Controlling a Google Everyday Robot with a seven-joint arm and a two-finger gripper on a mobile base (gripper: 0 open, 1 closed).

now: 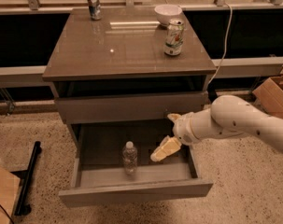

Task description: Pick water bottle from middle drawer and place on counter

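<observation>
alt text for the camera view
The robot's gripper, fingers open, hangs over the pulled-out grey-brown middle drawer, beside a small clear plastic water bottle standing upright inside. The glossy grey-brown counter above holds a dark silvery can, a white-and-green can and a white bowl.

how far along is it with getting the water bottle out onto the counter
Done: the middle drawer stands pulled open, with the water bottle upright inside. In hand: the gripper, fingers open, hangs over the drawer's right part, beside the bottle and not touching it. Left: grasp the bottle, lift it out and set it on the counter.
</observation>
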